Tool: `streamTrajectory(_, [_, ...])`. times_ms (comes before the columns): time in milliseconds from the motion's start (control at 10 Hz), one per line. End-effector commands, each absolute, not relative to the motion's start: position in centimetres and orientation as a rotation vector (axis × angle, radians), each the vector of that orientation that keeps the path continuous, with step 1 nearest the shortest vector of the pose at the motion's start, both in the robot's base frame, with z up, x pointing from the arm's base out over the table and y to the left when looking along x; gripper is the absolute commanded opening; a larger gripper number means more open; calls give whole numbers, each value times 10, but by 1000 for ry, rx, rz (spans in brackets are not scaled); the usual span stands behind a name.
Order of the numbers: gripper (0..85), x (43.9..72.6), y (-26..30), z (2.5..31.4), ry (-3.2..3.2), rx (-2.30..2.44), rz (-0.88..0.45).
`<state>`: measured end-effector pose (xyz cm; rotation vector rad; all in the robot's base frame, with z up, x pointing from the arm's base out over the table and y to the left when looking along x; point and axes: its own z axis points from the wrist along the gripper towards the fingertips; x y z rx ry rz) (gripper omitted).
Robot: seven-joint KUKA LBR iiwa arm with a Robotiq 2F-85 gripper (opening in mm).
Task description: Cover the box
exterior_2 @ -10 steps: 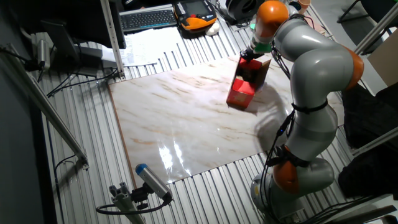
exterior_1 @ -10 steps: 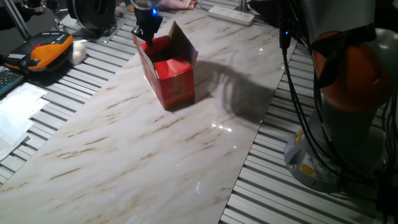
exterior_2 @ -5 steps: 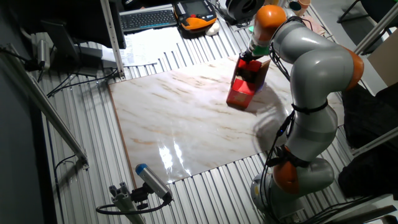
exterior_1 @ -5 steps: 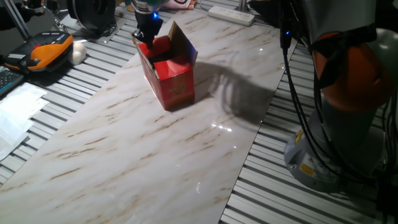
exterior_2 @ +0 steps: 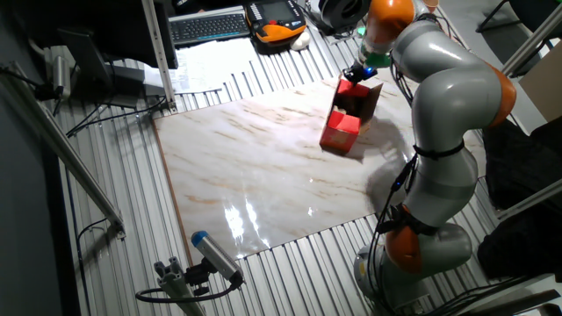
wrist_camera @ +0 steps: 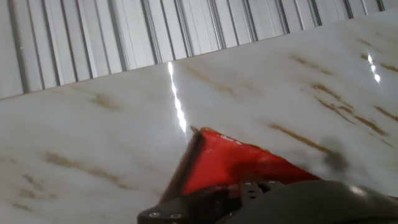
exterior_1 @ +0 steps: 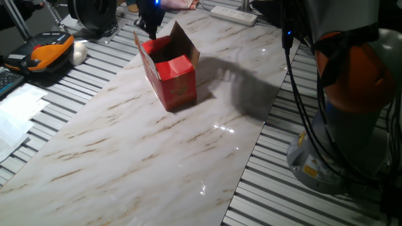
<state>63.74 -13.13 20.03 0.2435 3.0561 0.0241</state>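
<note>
box stands on the marble surface, top open, tall brown flap upright on its far side | fingers hover just above the box's back edge | long axis runs away from them toward the near end | finger spread: cannot tell

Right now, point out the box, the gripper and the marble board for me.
box [exterior_1: 178, 88]: one fixed view, red front face.
gripper [exterior_1: 149, 24]: one fixed view, dark fingertips above the box.
marble board [exterior_1: 144, 157]: one fixed view, bare surface.
</note>
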Motion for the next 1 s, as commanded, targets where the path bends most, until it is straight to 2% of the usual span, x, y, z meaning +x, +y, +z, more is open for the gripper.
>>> streamTrajectory(0, [0, 632, -136, 213, 3070, 224, 50])
streamTrajectory(600, [0, 620, -145, 211, 3068, 189, 86])
streamTrajectory(700, [0, 622, -142, 205, 3057, 203, 68])
streamTrajectory(900, [0, 631, -143, 176, 3011, 182, 21])
